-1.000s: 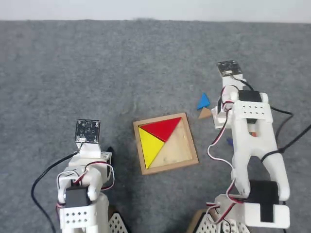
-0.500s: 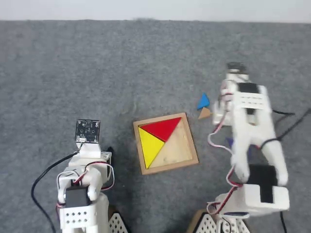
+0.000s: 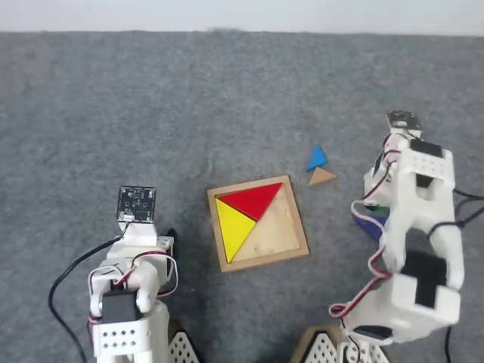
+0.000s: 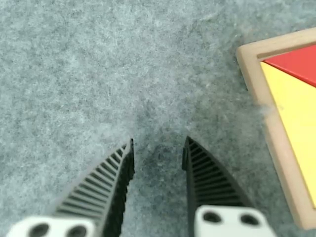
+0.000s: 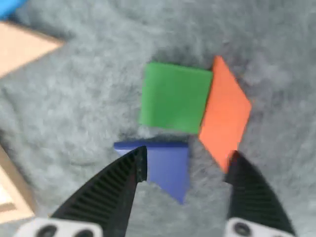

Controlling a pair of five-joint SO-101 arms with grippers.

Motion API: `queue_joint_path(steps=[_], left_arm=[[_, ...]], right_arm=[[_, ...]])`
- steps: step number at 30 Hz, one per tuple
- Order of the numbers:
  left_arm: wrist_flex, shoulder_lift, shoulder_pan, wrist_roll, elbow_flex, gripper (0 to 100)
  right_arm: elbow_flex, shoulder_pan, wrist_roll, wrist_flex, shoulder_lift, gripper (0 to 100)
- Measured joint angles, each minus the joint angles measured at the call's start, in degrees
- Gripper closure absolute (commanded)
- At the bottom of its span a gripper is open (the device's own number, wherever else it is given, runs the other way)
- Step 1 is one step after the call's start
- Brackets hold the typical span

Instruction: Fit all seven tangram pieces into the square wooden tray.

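The square wooden tray (image 3: 265, 259) lies at mid-table with a red triangle (image 3: 249, 199) and a yellow triangle (image 3: 233, 225) in it. A light blue triangle (image 3: 316, 157) and a tan triangle (image 3: 322, 176) lie on the carpet to its right. My right gripper (image 5: 187, 157) hangs open just above a dark blue triangle (image 5: 165, 163), beside a green square (image 5: 175, 96) and an orange parallelogram (image 5: 224, 116). My left gripper (image 4: 158, 148) is open over bare carpet, left of the tray's corner (image 4: 252, 54).
Grey carpet covers the whole table. The right arm (image 3: 412, 189) stands over the pieces at the far right and hides most of them in the high view. The left arm (image 3: 132, 257) sits at the near left.
The right arm has swung rightward, away from the tan triangle, which now lies fully uncovered. The left arm has stayed still.
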Motion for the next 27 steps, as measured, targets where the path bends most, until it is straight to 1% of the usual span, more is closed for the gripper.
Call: queue_joint_path(steps=[2, 4, 7, 10, 13, 20, 27], left_arm=[[0.00, 0.00, 0.00, 0.00, 0.00, 85], [0.00, 0.00, 0.00, 0.00, 0.00, 85], [0.00, 0.00, 0.00, 0.00, 0.00, 85], [0.00, 0.00, 0.00, 0.00, 0.00, 85], [0.00, 0.00, 0.00, 0.00, 0.00, 85], [0.00, 0.00, 0.00, 0.00, 0.00, 85], [0.00, 0.00, 0.00, 0.00, 0.00, 85]], right_arm=[[-3.69, 0.18, 6.15, 2.20, 2.99, 64.8], [-7.12, 0.70, 10.29, 3.60, 6.51, 64.8], [-11.43, 2.73, 13.36, 3.96, 12.13, 64.8], [-13.89, 3.16, 15.65, 4.13, 17.14, 64.9], [-14.68, 2.99, 16.53, 3.60, 20.22, 66.5], [-16.79, 3.78, 16.79, 2.29, 21.19, 84.6], [-17.58, 4.66, 16.00, 1.76, 21.10, 94.4]])
